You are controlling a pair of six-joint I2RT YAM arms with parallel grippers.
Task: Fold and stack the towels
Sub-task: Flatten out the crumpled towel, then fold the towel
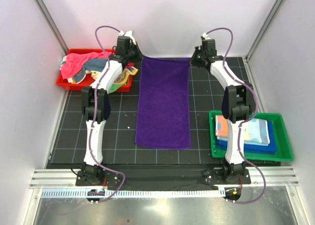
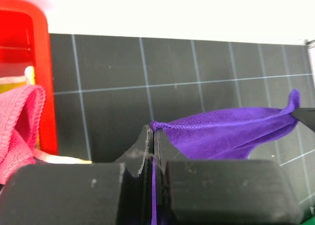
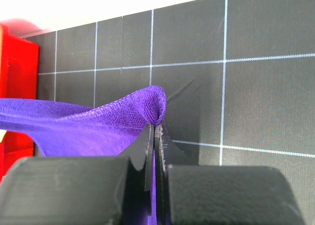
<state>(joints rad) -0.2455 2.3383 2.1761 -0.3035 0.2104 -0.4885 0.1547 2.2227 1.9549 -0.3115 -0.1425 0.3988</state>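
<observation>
- The purple towel (image 1: 164, 104) lies spread lengthwise down the middle of the black grid mat (image 1: 118, 131), its near edge flat and its two far corners raised off the surface
- The left gripper (image 2: 153, 131) has its jaws closed on the towel's far left corner, with purple cloth showing in the seam between the fingers
- The right gripper (image 3: 154, 129) is likewise clamped tight on the far right corner, and the hem bunches just above its fingertips
- A red tray (image 1: 78, 86) at far left holds a loose heap of cloths, with a pink towel (image 1: 78, 60) on top
- A green tray (image 1: 256, 156) at near right holds folded towels, a pale patterned one (image 1: 253, 129) lying on a royal blue towel (image 1: 256, 147)
</observation>
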